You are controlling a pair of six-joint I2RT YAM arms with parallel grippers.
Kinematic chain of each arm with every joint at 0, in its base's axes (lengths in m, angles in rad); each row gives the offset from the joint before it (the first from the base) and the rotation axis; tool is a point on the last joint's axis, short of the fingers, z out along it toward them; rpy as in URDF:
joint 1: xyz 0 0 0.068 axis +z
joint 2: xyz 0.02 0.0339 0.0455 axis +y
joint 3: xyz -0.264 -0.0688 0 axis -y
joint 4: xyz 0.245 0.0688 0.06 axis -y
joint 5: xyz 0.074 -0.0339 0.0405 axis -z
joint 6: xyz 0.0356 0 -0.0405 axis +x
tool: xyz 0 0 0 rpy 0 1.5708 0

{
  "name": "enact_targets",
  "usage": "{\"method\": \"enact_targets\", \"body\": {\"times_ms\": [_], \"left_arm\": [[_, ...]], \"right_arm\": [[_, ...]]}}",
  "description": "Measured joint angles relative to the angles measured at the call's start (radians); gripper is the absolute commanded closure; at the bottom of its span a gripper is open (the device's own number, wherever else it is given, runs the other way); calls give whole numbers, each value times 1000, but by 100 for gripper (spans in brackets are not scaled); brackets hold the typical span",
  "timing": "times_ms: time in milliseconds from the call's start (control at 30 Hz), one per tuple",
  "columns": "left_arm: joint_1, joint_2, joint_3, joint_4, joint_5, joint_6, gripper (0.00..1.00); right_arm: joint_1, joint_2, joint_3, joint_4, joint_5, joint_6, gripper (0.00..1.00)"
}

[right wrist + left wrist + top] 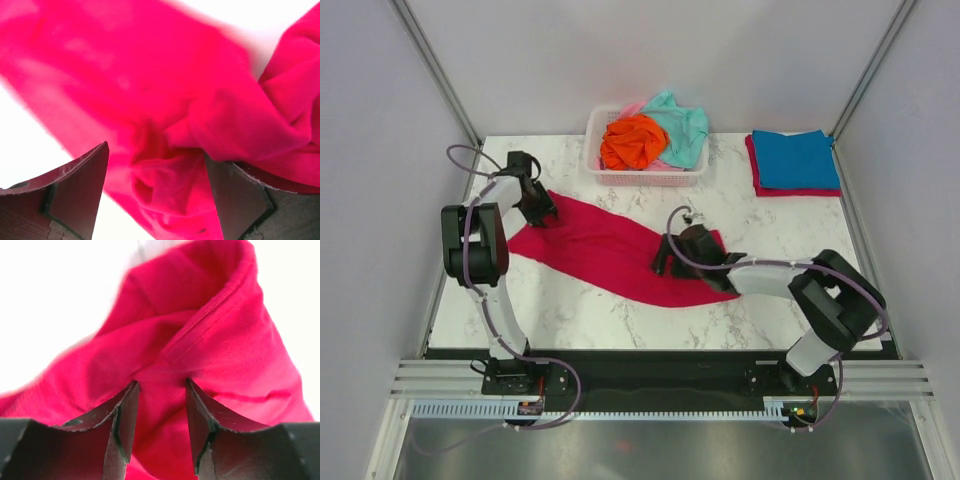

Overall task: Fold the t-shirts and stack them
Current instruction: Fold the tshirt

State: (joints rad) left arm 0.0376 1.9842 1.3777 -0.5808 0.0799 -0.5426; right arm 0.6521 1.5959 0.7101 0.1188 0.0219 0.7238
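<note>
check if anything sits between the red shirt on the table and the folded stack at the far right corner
Nothing visible does: only bare marble table lies between the crimson shirt and the folded stack. The basket stands far centre, left of that path.

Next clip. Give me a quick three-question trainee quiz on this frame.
1. True or false: the folded blue t-shirt lies at the far right of the table.
2. Which t-shirt lies spread between the left tool and the right tool? A orange, B red, C mint-teal.
3. What holds the orange t-shirt?
Key: 1 true; 2 B, the red t-shirt; 3 the white basket.
</note>
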Motion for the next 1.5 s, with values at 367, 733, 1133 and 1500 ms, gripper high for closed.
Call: {"method": "enact_targets", "body": {"times_ms": [367,733,1133,1500], "left_arm": [[39,470,777,-185,-206,169,49],[29,635,1090,-88,61,258,38],[7,60,769,-13,63,243,18],[24,-467,156,8,-44,187,19]], "right_arm": [[418,305,270,183,-114,367,6],[545,202,436,-238,-114,261,2],[417,-14,409,-413,37,77,2],[330,8,217,-416,70,2,21]]}}
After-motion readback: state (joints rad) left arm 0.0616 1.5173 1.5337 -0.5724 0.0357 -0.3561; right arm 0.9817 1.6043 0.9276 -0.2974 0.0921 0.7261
